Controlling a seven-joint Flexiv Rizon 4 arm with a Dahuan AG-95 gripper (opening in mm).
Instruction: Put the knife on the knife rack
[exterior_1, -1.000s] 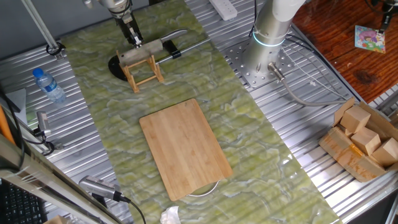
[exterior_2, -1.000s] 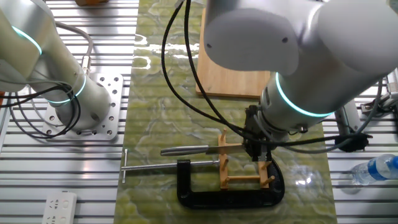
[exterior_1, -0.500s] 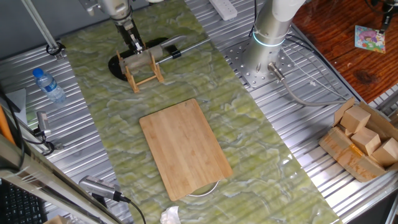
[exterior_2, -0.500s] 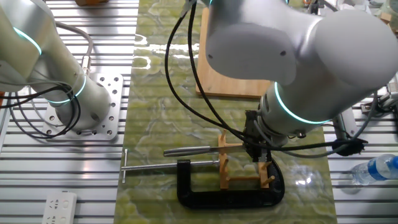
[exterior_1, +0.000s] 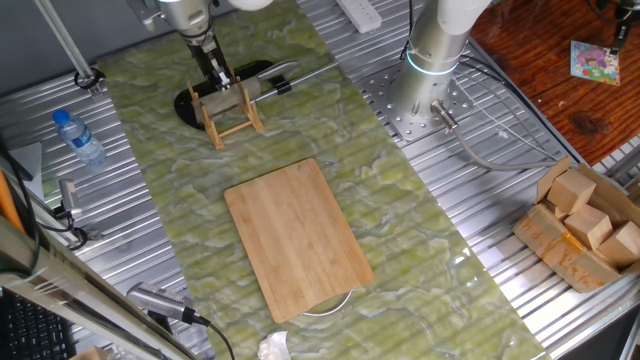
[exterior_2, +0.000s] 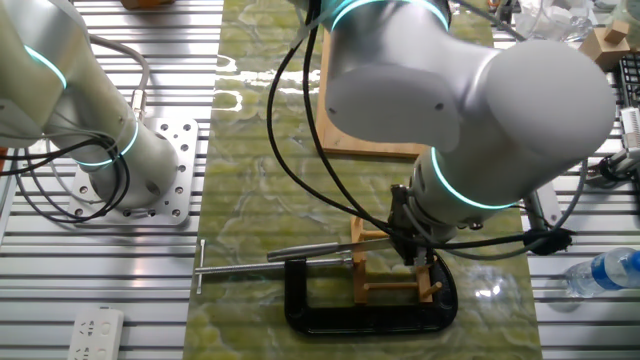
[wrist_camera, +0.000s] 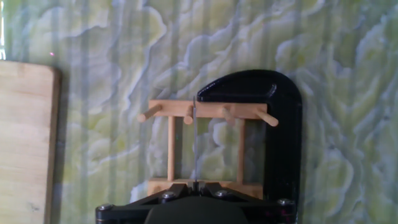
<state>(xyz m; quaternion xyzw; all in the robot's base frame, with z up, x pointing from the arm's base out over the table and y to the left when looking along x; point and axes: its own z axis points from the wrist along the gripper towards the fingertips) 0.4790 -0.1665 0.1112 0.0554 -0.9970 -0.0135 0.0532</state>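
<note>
Gripper (exterior_1: 215, 76) hung over the rack (exterior_1: 228, 111), clamped on the knife (exterior_1: 240, 93). Blade sat edge-down among the pegs; handle stuck out sideways toward the black clamp's (exterior_2: 365, 312) screw end. Hand view showed the blade edge-on, a thin line in one slot. Placement looked nearly done; releasing and pulling clear remained. Knife: plain steel, broad grey blade, slim rounded handle. Board (exterior_1: 297, 238) lay bare nearby.
</note>
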